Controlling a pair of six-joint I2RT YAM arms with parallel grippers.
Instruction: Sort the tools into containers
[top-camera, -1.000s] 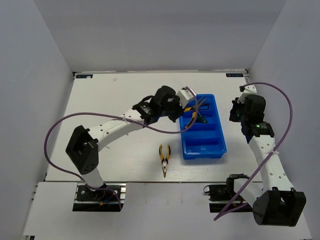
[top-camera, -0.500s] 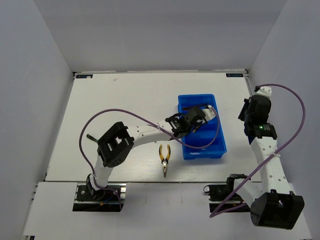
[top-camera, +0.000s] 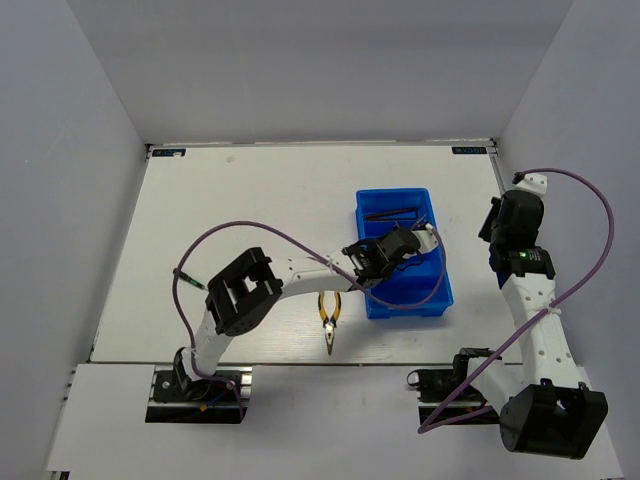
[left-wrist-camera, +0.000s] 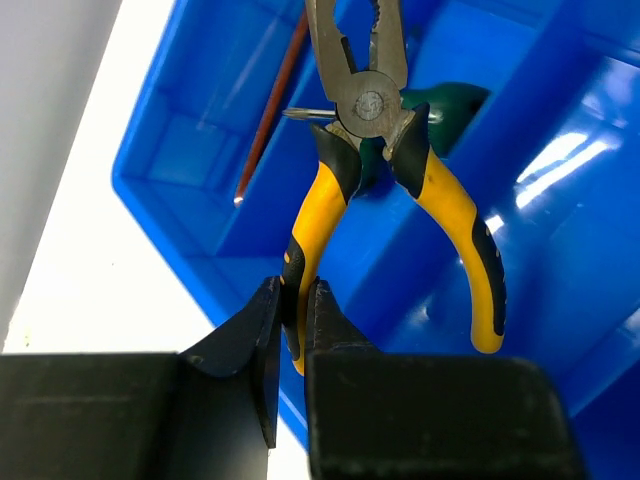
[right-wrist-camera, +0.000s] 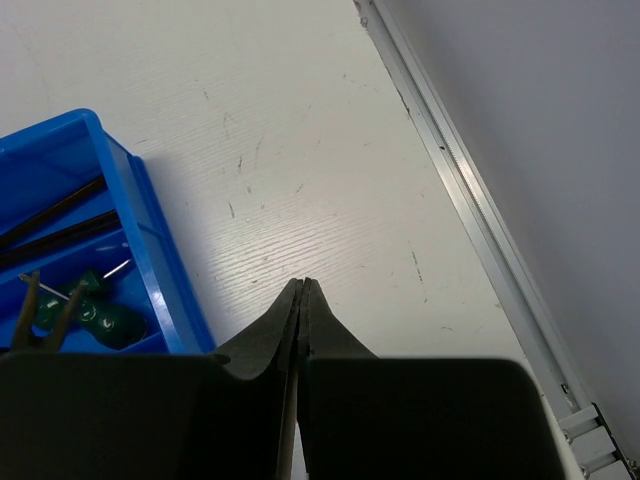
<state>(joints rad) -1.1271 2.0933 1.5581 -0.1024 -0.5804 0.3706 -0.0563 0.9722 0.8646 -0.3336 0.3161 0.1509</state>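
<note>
While our left pincer (left-wrist-camera: 293, 305) nips one yellow handle of the pliers (left-wrist-camera: 366, 100) close to its end, narrow around that handle alone, the tool juts straight on from the fingertips, nose farthest from the pincer and the other handle splayed free. We hold it above the tray (top-camera: 408, 313), which sits toward the right edge of the table. In the wrist view the pliers' long axis looks slanted to the dividers, with the pivot over a green screwdriver (left-wrist-camera: 455, 100) lying in one compartment. That slant is what the drop turns on, we judge: the pliers must line up within one compartment or they may come to rest across a wall. The pliers are yellow-and-black in the grips, bare steel at the toothed nose, and hang cleanly from the single pinch. Our right pincer (right-wrist-camera: 301, 300) is closed on nothing above bare table, off the tray's right side and well apart from the pliers, so the left arm is the one placed to act. The spare pliers (top-camera: 328, 318) lie by the near edge, just left of the tray.
</note>
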